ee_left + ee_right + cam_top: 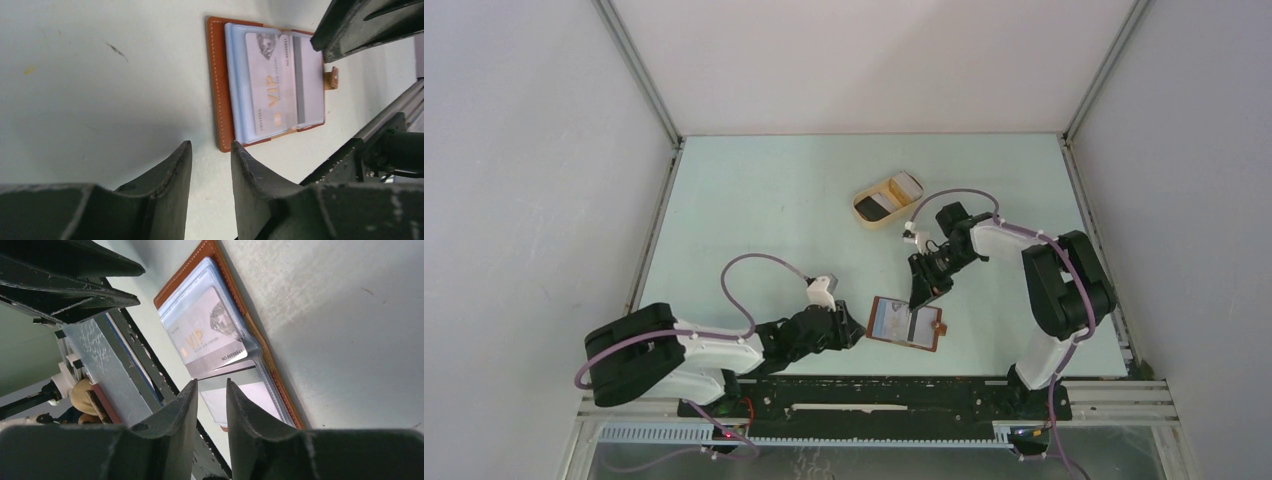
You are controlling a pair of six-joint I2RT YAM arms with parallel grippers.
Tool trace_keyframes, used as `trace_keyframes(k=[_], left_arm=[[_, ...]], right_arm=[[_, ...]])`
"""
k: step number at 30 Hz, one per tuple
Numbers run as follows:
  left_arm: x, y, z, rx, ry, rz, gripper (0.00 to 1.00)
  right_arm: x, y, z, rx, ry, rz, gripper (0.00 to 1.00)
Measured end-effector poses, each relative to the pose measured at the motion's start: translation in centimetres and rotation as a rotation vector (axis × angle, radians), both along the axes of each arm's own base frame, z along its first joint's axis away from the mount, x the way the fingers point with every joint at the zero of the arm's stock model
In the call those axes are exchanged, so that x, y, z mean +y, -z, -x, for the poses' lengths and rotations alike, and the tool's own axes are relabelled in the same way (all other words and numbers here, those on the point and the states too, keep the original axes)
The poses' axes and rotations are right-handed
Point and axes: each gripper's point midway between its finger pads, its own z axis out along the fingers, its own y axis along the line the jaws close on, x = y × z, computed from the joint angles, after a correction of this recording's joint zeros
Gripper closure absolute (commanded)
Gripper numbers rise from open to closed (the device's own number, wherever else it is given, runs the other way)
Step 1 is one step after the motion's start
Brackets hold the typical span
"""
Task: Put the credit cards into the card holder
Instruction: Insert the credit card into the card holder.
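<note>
The card holder [906, 322] lies open near the table's front edge, its brown leather rim [220, 85] [192, 265] framing clear sleeves. A pale credit card marked VIP [272, 85] [207, 332] sits in a sleeve, with a grey-striped pale card [250, 390] beside it. My left gripper [856, 330] [211, 145] is open and empty, one fingertip [235, 147] at the holder's left corner. Just above the holder's right half, my right gripper [921, 295] [211, 382] stands narrowly open with nothing between its fingers. More cards, one black [876, 203] and one white [906, 184], lie farther back.
A beige oval tray [865, 216] at the back middle holds the black and white cards. The holder's closing tab [940, 328] [331, 77] points to the right. A metal rail [874, 395] runs along the table's front edge, close in front of the holder.
</note>
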Motion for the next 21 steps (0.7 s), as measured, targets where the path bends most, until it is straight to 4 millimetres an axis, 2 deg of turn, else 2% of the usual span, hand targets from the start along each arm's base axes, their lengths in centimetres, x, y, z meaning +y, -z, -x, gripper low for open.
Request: trace_keyframes(k=[3,11,21], left_arm=[[0.0,0.7,0.0,0.007,0.003,-0.024,0.61],[-1.1,0.7,-0.4,0.003,0.015,-0.02,0.63],[-2.0,1.0,0.0,0.02,0.051,0.005,0.73]], right_arm=[[-0.1,0.4,0.4,0.035,0.001,0.007,0.58],[0.2,1.5,1.1,0.13,0.01,0.007,0.56],[0.7,1.7,0.9,0.201,0.059,0.006,0.52]])
